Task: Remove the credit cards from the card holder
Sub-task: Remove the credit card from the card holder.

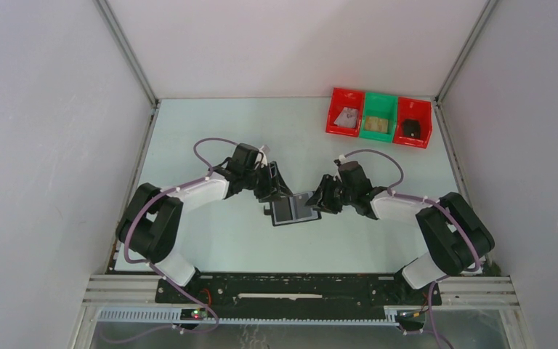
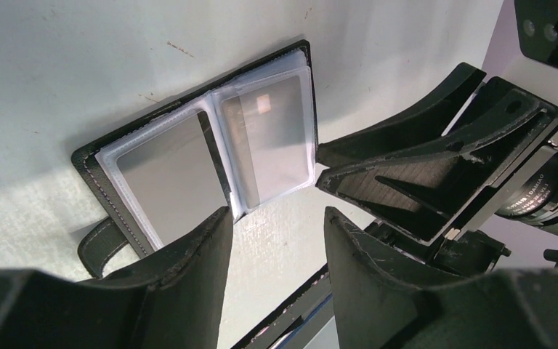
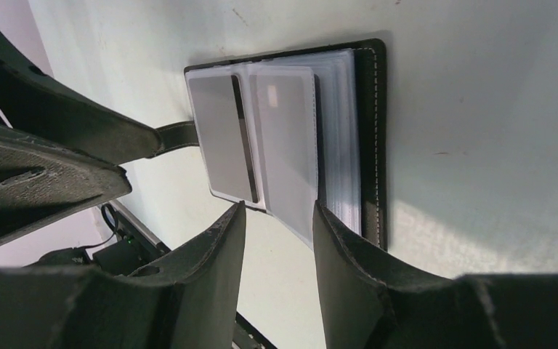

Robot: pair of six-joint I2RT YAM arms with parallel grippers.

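Note:
The black card holder (image 1: 294, 210) lies open on the table between my two grippers. Its clear plastic sleeves hold silvery-grey credit cards, one on the left page (image 2: 167, 174) and one on the raised right page (image 2: 276, 138). Its closing tab (image 2: 102, 243) sticks out at the left. My left gripper (image 1: 280, 195) is open and empty above the holder's back edge, its midpoint (image 2: 276, 218) just short of the spine. My right gripper (image 1: 318, 203) is open and empty, its midpoint (image 3: 280, 211) at the edge of the lifted sleeve (image 3: 287, 145). The holder (image 3: 372, 138) shows a stack of sleeves.
Three plastic bins stand at the back right: red (image 1: 344, 125), green (image 1: 378, 133) and red (image 1: 413, 138), each with something inside. White walls close in the table on the left, back and right. The arms' base rail (image 1: 298, 287) runs along the near edge.

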